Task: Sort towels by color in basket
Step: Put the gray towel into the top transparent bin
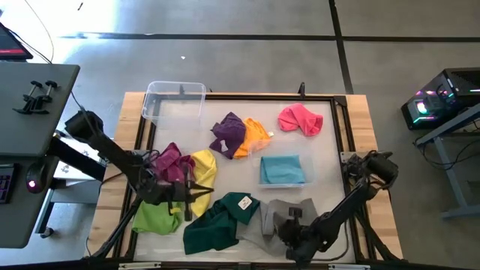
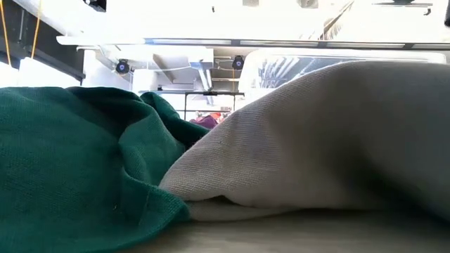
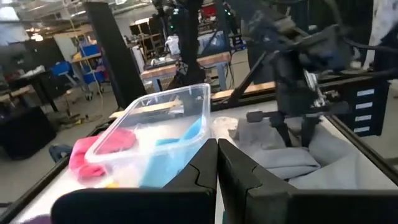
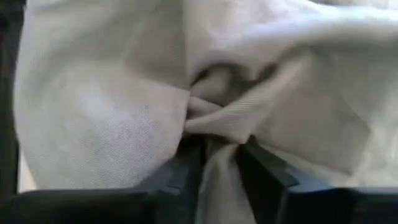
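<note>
Grey towel (image 4: 124, 124) bunches between the fingers of my right gripper (image 4: 217, 155), which pinch a fold of it at the table's near edge beside the dark green towel (image 1: 217, 221), while my left gripper (image 3: 217, 174) hangs clenched and empty near the yellow towel (image 1: 204, 169).

I see a clear plastic bin (image 1: 174, 105) at the table's (image 1: 358, 112) far-left corner. Two clamps (image 1: 35, 96) sit on a grey side desk (image 1: 22, 142). A lit computer case (image 1: 435, 101) stands off right.
</note>
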`<state>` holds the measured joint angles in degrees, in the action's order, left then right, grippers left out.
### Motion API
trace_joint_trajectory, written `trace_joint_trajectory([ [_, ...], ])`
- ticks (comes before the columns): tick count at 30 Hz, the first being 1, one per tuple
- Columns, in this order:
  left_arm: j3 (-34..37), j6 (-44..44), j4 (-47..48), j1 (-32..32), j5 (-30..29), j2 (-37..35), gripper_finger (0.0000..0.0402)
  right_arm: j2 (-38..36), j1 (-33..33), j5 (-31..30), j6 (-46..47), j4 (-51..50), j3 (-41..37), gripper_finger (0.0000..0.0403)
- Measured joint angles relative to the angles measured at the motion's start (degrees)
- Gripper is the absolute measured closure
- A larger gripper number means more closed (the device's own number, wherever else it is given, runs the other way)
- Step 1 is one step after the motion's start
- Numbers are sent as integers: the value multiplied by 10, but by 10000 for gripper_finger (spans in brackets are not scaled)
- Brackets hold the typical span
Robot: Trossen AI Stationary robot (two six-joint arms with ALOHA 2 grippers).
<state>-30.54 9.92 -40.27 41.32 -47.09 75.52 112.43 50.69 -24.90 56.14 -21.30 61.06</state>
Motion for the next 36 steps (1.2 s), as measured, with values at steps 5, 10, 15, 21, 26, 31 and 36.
trace_joint_trajectory([
  [5,-56,42,1,2,24,50,401,-35,32,-58,98,84,-78,394],
  [10,-112,80,8,0,62,77,401,-101,40,-126,71,71,-73,390],
  [15,-167,110,49,-1,123,99,401,-173,30,-201,-65,86,-35,397],
  [21,-199,191,30,-18,166,131,395,-240,-23,-224,-260,176,-23,399],
  [26,-214,237,23,-39,232,157,345,-246,-90,-131,-420,314,-23,400],
  [31,-225,261,-30,-56,307,181,262,-222,-139,-44,-509,420,-24,401],
  [36,-230,308,-34,-61,315,185,176,-210,-158,18,-560,475,-23,401],
])
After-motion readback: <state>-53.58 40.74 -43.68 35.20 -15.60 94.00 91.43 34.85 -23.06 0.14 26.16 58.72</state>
